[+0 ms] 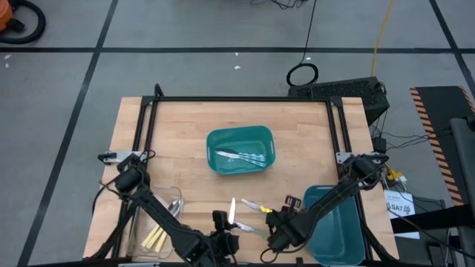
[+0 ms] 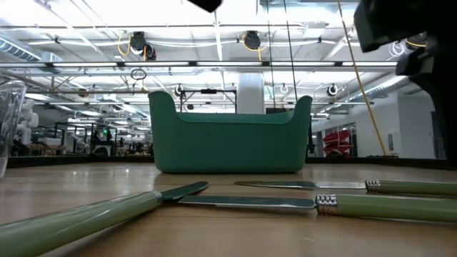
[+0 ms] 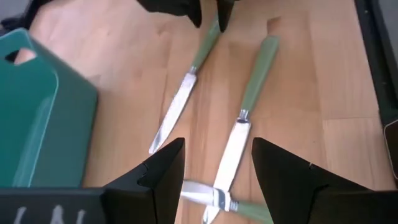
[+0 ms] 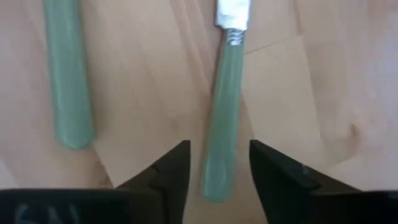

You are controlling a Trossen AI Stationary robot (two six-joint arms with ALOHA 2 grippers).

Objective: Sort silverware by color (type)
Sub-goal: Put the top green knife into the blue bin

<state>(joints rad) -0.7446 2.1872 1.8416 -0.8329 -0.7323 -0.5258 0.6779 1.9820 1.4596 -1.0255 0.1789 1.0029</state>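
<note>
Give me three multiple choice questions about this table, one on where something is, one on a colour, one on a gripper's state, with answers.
1. Where is the small teal bin?
A. table centre
B. left edge
C. off the table
2. What colour are the knife handles near the right gripper?
A. red
B. light green
C. black
3. How are the right gripper's fingers?
A. clamped on a spoon
B. open, astride a knife handle
C. shut empty

Answers: 1 A, the high view shows it mid-table. 2 B, the right wrist view shows pale green handles. 3 B, a gap shows either side of the handle.
</note>
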